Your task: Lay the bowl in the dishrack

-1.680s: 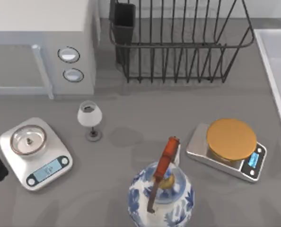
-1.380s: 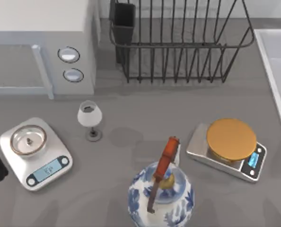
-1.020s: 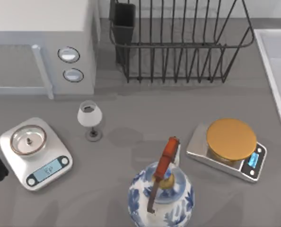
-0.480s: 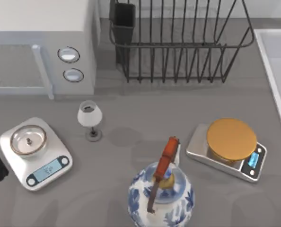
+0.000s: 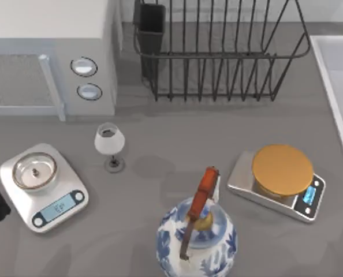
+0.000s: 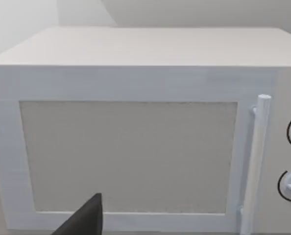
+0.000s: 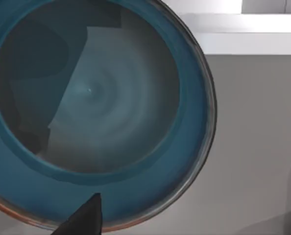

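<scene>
Grey surface [image 5: 160, 144]: microwave [image 5: 50, 52] left, dishrack [image 5: 217, 55] at the back, unoccupied. Right wrist view looks straight into the blue bowl [image 7: 94, 105], close below; claw spread cannot be told. Advise gripping the rim squarely before lifting.

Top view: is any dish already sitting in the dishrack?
No, the dishrack holds nothing between its tines, and only the grey table shows through its wires.
</scene>
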Robot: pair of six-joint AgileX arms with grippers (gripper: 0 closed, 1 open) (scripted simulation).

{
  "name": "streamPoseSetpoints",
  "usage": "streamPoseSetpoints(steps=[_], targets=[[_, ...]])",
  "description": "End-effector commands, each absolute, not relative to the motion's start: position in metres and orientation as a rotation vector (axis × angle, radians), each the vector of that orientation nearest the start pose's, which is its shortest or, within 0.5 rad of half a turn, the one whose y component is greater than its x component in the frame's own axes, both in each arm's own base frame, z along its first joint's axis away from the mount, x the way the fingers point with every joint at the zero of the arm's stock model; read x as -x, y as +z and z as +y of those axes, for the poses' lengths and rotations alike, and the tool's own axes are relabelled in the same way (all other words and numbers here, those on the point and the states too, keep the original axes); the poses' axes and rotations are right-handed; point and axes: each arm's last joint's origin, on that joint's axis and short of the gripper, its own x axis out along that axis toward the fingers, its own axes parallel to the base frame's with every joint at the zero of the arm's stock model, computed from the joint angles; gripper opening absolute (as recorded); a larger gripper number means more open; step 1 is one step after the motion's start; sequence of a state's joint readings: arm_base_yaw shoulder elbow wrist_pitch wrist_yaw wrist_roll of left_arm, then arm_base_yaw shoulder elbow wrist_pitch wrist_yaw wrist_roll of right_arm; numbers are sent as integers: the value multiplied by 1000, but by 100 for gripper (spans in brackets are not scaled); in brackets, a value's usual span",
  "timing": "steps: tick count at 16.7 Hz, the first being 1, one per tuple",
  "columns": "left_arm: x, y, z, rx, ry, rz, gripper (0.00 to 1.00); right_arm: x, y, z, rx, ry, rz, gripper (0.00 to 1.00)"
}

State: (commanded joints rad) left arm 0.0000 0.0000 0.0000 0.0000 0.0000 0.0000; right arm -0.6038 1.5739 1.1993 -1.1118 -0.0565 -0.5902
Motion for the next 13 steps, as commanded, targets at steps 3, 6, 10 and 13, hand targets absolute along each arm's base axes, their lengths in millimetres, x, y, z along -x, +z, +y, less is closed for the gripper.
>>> streamPoseSetpoints(steps=[3,6,10,13], targets=[[-106,160,-1,0,0,0,100,-237,232,-157,-3,-7,1467,100],[-106,160,-1,0,0,0,100,-239,220,-158,-8,-7,1471,100],[-106,160,-1,0,0,0,100,-247,176,-161,-4,-11,1463,100],[-106,160,-1,0,0,0,100,-248,144,-160,-4,-11,1463,100]])
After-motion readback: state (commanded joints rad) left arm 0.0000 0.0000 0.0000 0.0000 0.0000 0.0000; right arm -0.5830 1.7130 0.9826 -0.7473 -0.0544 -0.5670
